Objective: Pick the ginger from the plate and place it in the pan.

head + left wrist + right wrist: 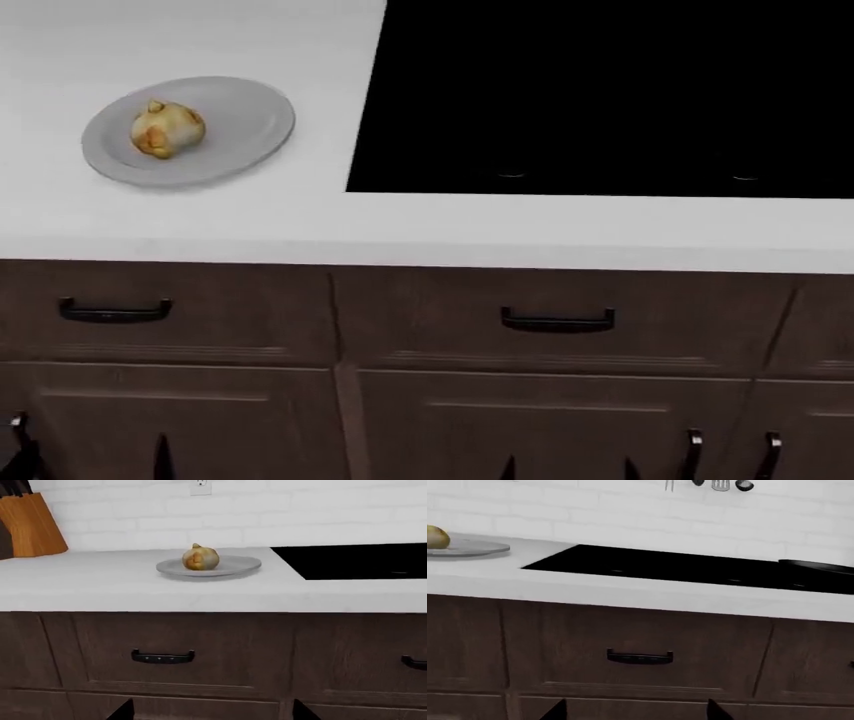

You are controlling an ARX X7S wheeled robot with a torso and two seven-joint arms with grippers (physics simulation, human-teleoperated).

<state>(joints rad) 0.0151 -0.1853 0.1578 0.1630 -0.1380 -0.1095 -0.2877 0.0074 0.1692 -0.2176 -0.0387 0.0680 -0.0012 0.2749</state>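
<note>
On the white counter left of the black stovetop (601, 95), the knobbly pale-yellow ginger (166, 129) sits on the round light-grey plate (247, 125). I see both grippers low, jaws spread and empty; I judge reaching comes next.

You face a white countertop (200, 225) with a black stovetop (614, 95) set into it. Below run dark wood drawers (561, 320) with black handles (557, 321). Behind stands a white brick wall (267, 515) with an outlet (200, 486), a wooden knife block (30, 525), and hanging utensils (717, 485).
</note>
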